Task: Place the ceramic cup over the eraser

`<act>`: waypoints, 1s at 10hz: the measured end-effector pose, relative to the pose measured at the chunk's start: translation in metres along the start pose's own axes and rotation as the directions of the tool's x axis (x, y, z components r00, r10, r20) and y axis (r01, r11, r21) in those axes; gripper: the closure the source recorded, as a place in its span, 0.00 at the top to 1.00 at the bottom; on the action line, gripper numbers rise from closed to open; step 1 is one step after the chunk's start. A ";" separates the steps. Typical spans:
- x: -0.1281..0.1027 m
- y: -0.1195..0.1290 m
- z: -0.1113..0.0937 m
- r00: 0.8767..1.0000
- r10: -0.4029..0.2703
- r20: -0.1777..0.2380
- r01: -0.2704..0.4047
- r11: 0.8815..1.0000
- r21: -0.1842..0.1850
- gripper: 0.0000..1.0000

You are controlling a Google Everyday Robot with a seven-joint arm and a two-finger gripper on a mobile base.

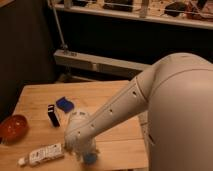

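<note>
The ceramic cup [90, 159], small, round and blue, sits near the table's front edge. My gripper [86, 151] is right on top of it at the end of the white arm [125, 107], and the wrist hides the cup's upper part. Whether the cup is gripped does not show. A small black block standing upright, the eraser [52, 115] by its look, is on the table to the back left of the cup, a few hand widths away.
An orange-red bowl [12, 127] sits at the left edge of the wooden table [110, 90]. A white tube [42, 154] lies at the front left. A blue object [65, 103] lies behind the eraser. Shelving [100, 62] stands behind the table.
</note>
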 end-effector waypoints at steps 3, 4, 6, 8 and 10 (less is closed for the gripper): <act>-0.007 -0.002 0.017 1.000 -0.001 0.009 0.001 1.000 0.021 0.61; -0.007 0.000 0.023 1.000 0.000 0.005 0.000 1.000 0.017 0.51; -0.007 0.002 0.028 1.000 0.009 -0.002 -0.009 1.000 0.013 0.32; -0.008 0.001 0.028 1.000 0.016 -0.002 -0.016 1.000 0.013 0.16; -0.009 0.001 0.027 1.000 0.015 0.002 -0.015 1.000 0.016 0.12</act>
